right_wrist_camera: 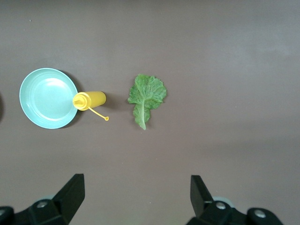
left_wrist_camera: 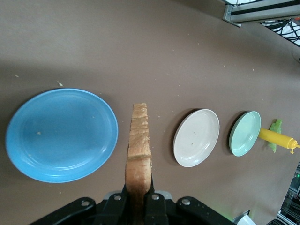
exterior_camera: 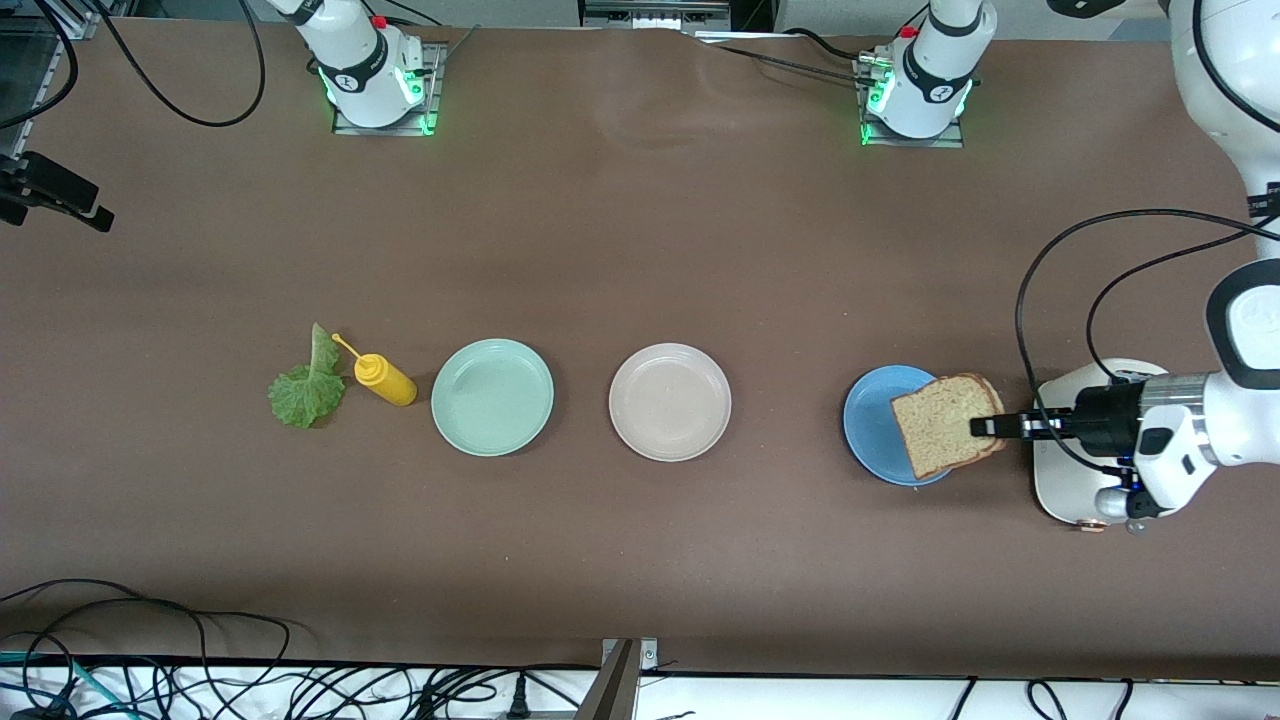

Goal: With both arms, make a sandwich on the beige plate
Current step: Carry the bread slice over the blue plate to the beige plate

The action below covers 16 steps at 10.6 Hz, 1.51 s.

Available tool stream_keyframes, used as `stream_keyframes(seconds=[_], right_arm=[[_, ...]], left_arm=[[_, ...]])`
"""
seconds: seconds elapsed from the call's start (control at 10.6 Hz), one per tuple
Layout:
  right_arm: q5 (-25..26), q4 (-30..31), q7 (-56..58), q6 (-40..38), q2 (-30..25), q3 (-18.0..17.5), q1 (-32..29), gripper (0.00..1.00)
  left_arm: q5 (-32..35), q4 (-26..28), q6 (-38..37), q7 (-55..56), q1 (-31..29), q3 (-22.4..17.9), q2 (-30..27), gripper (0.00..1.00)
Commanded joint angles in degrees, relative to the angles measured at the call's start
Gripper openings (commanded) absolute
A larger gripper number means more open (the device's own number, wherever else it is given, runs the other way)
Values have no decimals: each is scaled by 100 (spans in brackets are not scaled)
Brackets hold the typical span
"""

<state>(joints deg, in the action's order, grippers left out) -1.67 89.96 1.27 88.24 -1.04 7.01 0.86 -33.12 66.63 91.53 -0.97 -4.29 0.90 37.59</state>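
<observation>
Brown tabletop (exterior_camera: 640,230) carries the round pale beige plastic plate (exterior_camera: 670,401) at its middle, bare, with the round blue plate (exterior_camera: 872,425) beside it toward the left arm's end. Our left gripper (exterior_camera: 985,427) pinches one square slice of brown toasted bread (exterior_camera: 940,425) edge-on over that blue plate, so we judge the carry runs sideways along the row to the beige plate. Our right gripper (right_wrist_camera: 136,192) waits spread wide, empty, above the ruffled green lettuce leaf (exterior_camera: 306,385).
</observation>
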Motion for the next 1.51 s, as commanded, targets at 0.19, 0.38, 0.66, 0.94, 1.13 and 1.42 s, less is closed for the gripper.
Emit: stream_keyframes(seconds=[0.19,0.38,0.66,0.94,1.13,1.42], right_arm=[[-71,-128,92,-141,8,2,-15,100],[-80,-128,92,-141,8,19,-15,100],[-71,-128,83,-167,8,19,-15,100],[-71,-128,83,-167,8,2,-15,100],[-71,-128,83,-176,8,28,-15,100],[-79,-128,83,-176,8,28,-15,100]], left_arm=[[-870,60,23,308,139,-47,178,0],[-915,60,23,326,287,-47,231,0],[-1336,165,23,273,480,-47,424,0],[-1399,288,399,265,780,-38,477,0],[-1434,403,576,229,850,85,512,0],[-1452,438,883,246,1175,85,538,0]])
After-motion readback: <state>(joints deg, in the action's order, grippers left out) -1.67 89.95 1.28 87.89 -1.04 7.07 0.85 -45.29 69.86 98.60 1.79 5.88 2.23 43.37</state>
